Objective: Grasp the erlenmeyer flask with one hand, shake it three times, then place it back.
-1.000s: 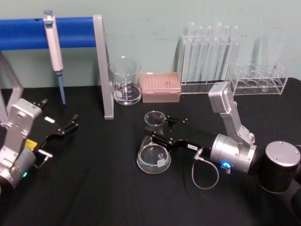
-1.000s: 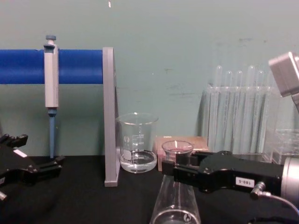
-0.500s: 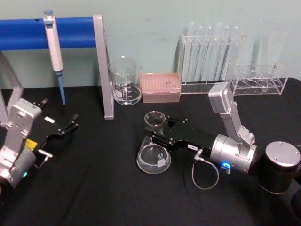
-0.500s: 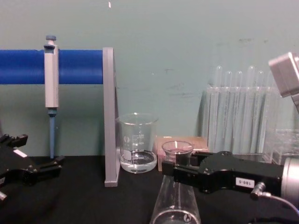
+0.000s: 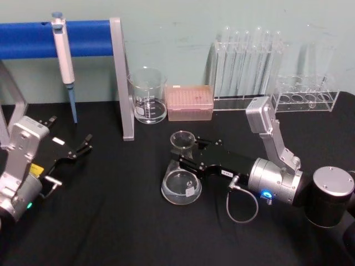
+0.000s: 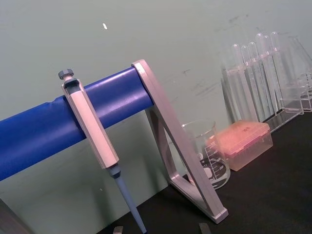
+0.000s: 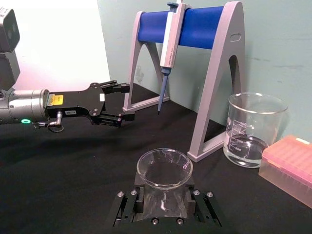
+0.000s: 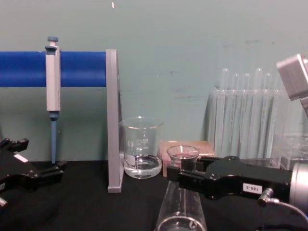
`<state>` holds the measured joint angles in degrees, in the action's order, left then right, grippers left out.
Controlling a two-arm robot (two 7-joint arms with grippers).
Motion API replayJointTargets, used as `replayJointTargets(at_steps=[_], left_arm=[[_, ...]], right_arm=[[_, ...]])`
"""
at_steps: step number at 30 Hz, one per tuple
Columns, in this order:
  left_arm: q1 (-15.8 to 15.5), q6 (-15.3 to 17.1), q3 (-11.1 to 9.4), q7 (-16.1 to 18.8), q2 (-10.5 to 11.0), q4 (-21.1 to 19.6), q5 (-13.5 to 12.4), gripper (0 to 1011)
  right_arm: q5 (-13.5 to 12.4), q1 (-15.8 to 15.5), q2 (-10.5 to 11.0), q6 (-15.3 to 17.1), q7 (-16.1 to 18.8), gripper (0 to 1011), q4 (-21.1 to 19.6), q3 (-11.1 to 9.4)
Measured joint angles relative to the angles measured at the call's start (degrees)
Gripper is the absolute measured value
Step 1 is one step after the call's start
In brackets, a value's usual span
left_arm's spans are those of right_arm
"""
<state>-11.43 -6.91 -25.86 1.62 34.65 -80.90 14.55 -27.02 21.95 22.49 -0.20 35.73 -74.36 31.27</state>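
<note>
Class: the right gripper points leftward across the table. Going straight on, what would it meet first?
The erlenmeyer flask: the right gripper already has its jaws at the flask's neck. Beyond it, probably bare black cloth, though depth is uncertain.

Black angular tool (image 5: 186,157) (white numbered label), silver-grey cylindrical wrist.

The erlenmeyer flask (image 8: 181,202) stands upright on the black table (image 8: 91,207) at lower centre, and the right hand (image 8: 177,177), reaching in from the right edge with a small white numbered label on its black body, has its jaws closed against the flask's neck just below the flared rim. Behind the flask sit a glass beaker (image 8: 141,147) with a little clear liquid and a pink tip box (image 8: 166,150), with test tubes (image 8: 240,115) racked to the right. A pipette (image 8: 52,86) hangs from the blue bar of a stand (image 8: 111,120) at left, and the left hand (image 8: 45,173) rests low at the left edge, jaws apart, well clear of the flask.
</note>
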Motion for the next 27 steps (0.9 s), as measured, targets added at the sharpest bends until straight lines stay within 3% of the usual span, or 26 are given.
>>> replayJointTargets(at_steps=[9, 20, 27], left_arm=[[0.00, 0.00, 0.00, 0.00, 0.00, -0.01, 0.00, 1001], [0.00, 0.00, 0.00, 0.00, 0.00, -0.01, 0.00, 1001], [0.00, 0.00, 0.00, 0.00, 0.00, 0.00, 0.00, 1001]], right_arm=[[0.23, -0.08, 0.03, 0.34, -0.03, 488, 0.18, 0.11], [0.21, -0.05, 0.00, 0.26, -0.03, 865, 0.10, 0.08], [0.16, -0.02, 0.00, 0.16, -0.02, 1003, 0.06, 0.04]])
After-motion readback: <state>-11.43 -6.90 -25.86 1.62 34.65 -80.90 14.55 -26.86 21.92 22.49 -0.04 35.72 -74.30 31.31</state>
